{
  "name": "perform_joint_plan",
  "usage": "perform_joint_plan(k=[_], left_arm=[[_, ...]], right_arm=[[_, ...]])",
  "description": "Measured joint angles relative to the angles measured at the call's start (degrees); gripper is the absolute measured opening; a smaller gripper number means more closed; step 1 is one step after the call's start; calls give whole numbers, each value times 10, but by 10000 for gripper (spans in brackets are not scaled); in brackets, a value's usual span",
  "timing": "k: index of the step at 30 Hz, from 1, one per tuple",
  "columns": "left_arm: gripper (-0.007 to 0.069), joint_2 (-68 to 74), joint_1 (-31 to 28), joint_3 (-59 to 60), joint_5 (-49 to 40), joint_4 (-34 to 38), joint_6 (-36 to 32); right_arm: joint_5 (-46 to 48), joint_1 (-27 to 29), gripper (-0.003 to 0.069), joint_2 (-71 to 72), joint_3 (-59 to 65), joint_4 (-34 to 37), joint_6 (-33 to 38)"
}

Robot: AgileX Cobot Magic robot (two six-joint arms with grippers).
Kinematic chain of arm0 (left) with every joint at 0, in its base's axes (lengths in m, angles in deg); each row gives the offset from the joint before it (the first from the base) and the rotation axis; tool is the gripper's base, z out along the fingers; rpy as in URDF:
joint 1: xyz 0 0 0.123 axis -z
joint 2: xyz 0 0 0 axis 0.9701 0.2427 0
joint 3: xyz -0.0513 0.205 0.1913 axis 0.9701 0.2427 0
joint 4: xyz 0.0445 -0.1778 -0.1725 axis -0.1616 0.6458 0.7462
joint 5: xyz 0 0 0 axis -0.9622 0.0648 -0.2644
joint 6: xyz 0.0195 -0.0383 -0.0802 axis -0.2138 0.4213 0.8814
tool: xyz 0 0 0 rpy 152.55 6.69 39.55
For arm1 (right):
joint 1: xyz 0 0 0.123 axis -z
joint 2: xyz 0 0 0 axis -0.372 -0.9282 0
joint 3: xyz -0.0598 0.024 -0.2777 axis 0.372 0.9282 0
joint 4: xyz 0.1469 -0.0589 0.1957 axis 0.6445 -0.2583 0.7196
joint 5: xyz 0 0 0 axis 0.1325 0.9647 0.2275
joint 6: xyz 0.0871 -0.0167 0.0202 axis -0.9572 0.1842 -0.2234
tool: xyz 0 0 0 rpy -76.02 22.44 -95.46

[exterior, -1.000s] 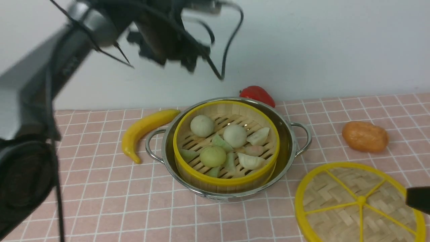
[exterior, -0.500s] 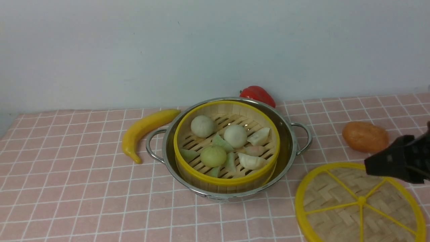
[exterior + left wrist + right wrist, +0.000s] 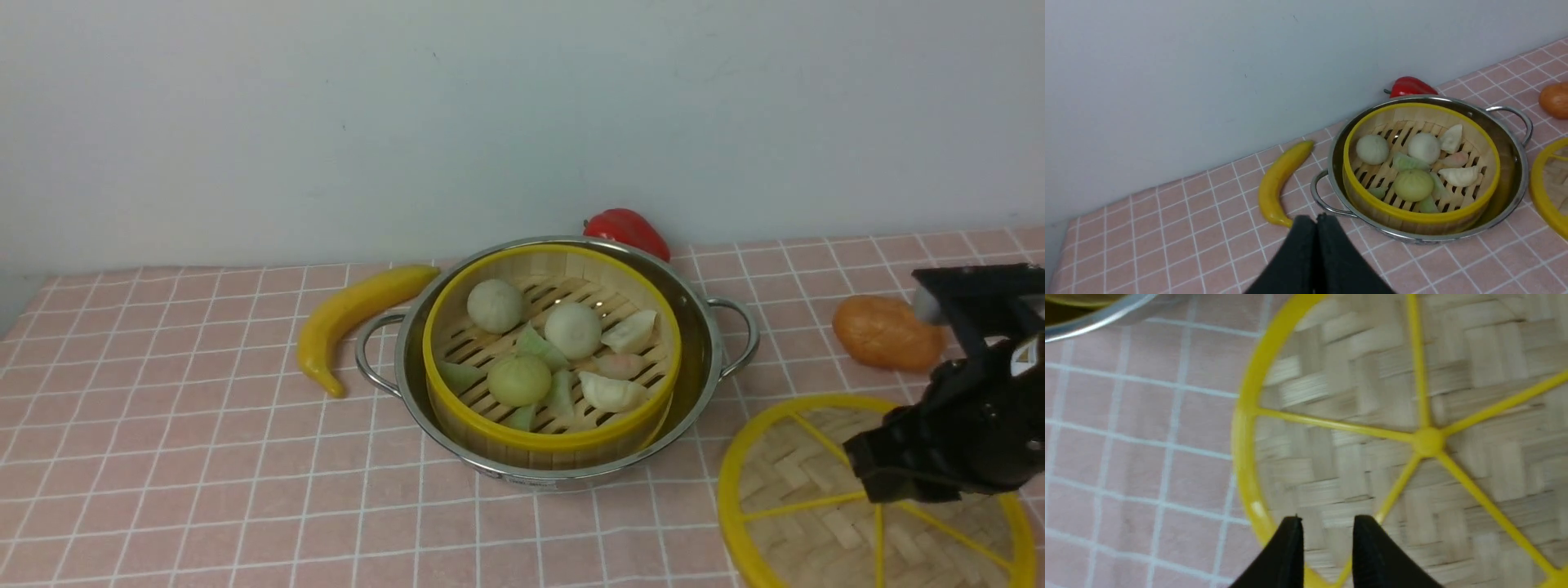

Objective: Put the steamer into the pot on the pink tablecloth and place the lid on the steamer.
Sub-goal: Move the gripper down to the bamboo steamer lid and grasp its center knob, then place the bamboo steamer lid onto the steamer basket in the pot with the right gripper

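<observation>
The bamboo steamer (image 3: 555, 441), yellow-rimmed and holding buns and dumplings, sits inside the steel pot (image 3: 704, 351) on the pink tablecloth (image 3: 204, 457). The woven lid (image 3: 796, 510) lies flat on the cloth to the right front of the pot. My right gripper (image 3: 865, 472) hovers just over the lid's near-left part. In the right wrist view the gripper (image 3: 1327, 523) stands open by a narrow gap, empty, near a yellow spoke and the rim of the lid (image 3: 1372, 375). My left gripper (image 3: 1316, 218) is shut on nothing, drawn back left of the pot (image 3: 1515, 171) and out of the front view.
A yellow banana (image 3: 351, 314) lies left of the pot. A red pepper (image 3: 627, 230) sits behind it at the wall. An orange potato-like item (image 3: 886, 331) rests behind the lid, close to my right arm.
My left arm has pulled out of the front view and its gripper has shut. My right gripper has come in from the right edge and moved left over the lid.
</observation>
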Motion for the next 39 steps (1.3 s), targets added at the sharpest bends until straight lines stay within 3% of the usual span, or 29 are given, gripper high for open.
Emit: perform_joint_plan(k=[2, 9, 25, 29, 39], left_arm=[[-23, -80, 0, 104, 32, 21, 10], [-23, -221, 0, 257, 75, 102, 15], [-22, -244, 0, 288, 113, 139, 15], [-22, -244, 0, 288, 113, 139, 15], [-20, -244, 0, 289, 113, 139, 10]], right_arm=[[-2, -1, 192, -12, -4, -60, -64], [-29, -1, 197, -53, -5, -109, -105], [-106, -1, 212, -135, -5, -111, -106], [-105, -1, 146, -144, -10, -112, -109], [130, -1, 146, -109, -128, -158, -109]])
